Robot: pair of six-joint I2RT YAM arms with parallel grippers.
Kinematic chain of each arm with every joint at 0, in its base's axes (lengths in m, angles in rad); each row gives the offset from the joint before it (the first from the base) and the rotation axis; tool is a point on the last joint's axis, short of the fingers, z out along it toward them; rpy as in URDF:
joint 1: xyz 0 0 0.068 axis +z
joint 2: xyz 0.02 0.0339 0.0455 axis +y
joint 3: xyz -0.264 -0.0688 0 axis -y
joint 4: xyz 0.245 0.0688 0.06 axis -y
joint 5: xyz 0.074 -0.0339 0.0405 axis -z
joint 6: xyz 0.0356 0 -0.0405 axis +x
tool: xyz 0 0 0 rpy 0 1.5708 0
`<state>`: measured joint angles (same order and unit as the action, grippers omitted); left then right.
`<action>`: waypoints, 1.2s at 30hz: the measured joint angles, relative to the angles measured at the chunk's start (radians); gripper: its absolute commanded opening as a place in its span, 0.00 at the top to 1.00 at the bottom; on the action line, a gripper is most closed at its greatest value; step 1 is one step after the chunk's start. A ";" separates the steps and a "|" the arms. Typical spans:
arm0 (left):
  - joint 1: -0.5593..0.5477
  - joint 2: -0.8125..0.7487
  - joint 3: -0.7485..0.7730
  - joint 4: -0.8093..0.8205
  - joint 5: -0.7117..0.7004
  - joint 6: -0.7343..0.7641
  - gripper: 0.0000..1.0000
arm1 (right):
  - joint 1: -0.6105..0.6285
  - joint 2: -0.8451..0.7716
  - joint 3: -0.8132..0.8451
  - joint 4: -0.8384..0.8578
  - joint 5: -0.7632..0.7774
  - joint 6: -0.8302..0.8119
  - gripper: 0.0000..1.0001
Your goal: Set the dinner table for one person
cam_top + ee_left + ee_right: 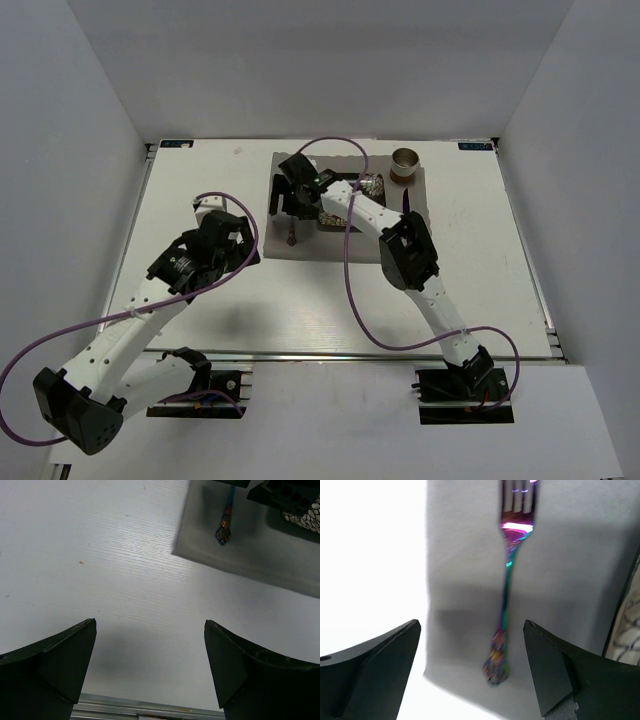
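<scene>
The dinner table [300,310] is seen as a large flat white rectangular top with a faint wood-like grain, filling the space ahead of both arm bases; a metal rail [350,355] is run along its near edge, and pale walls are set around the other three sides. A grey placemat [310,248] is laid on the far middle of the table; its near-left corner is shown in the left wrist view.

A fork [506,600] with a rainbow sheen is laid flat on the left part of the placemat, tines pointed away from the bases. The right gripper [470,625] is held above the fork's handle with its jaws spread wide; nothing is gripped, and the fork is touched by neither finger. The left gripper [150,622] is likewise spread wide and empty, poised over bare tabletop left of the placemat. A patterned dish [372,185] is partly hidden by the right arm; a metal cup [406,163] is stood at the placemat's far right.
</scene>
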<state>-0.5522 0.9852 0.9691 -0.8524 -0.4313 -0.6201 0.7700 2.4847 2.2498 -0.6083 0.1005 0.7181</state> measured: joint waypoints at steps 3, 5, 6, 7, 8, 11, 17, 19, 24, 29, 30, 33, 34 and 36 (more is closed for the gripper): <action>0.000 -0.006 0.000 -0.001 -0.008 -0.002 0.02 | 0.010 -0.065 -0.031 0.005 -0.020 -0.017 0.11; 0.000 -0.014 0.000 -0.001 -0.019 -0.007 0.02 | 0.011 -0.140 -0.080 0.006 -0.034 -0.031 0.11; 0.000 -0.020 0.000 -0.002 -0.026 -0.009 0.02 | 0.013 -0.200 -0.126 0.019 -0.041 -0.043 0.11; 0.000 -0.025 0.000 -0.003 -0.034 -0.010 0.02 | 0.014 -0.268 -0.184 0.032 -0.047 -0.057 0.11; 0.000 -0.029 0.000 -0.005 -0.043 -0.013 0.02 | 0.014 -0.339 -0.238 0.035 -0.047 -0.074 0.11; 0.000 -0.035 0.000 -0.016 -0.071 -0.021 0.02 | 0.013 -0.568 -0.418 0.064 0.002 -0.127 0.11; 0.007 -0.034 0.025 -0.069 -0.109 -0.029 0.02 | 0.007 -1.047 -0.808 0.029 0.247 -0.202 0.11; 0.008 -0.035 0.046 -0.096 -0.128 -0.031 0.02 | 0.005 -1.181 -0.920 -0.039 0.336 -0.204 0.11; 0.008 -0.044 0.150 -0.180 -0.180 -0.032 0.02 | 0.004 -1.472 -1.094 -0.229 0.476 -0.194 0.11; 0.008 -0.067 0.252 -0.258 -0.219 -0.031 0.02 | 0.003 -1.663 -1.101 -0.387 0.544 -0.166 0.11; 0.008 -0.072 0.269 -0.278 -0.226 -0.031 0.02 | 0.004 -1.692 -1.098 -0.421 0.556 -0.160 0.11; 0.008 -0.081 0.307 -0.337 -0.239 -0.033 0.02 | 0.003 -1.749 -1.083 -0.513 0.578 -0.151 0.11; 0.008 -0.083 0.322 -0.361 -0.240 -0.034 0.02 | 0.003 -1.762 -1.082 -0.530 0.577 -0.152 0.11; 0.008 -0.086 0.346 -0.400 -0.241 -0.036 0.02 | 0.003 -1.788 -1.082 -0.560 0.575 -0.153 0.11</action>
<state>-0.5446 0.8989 1.3151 -1.2522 -0.6720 -0.6559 0.7734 0.6968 1.1675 -1.1687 0.6750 0.5655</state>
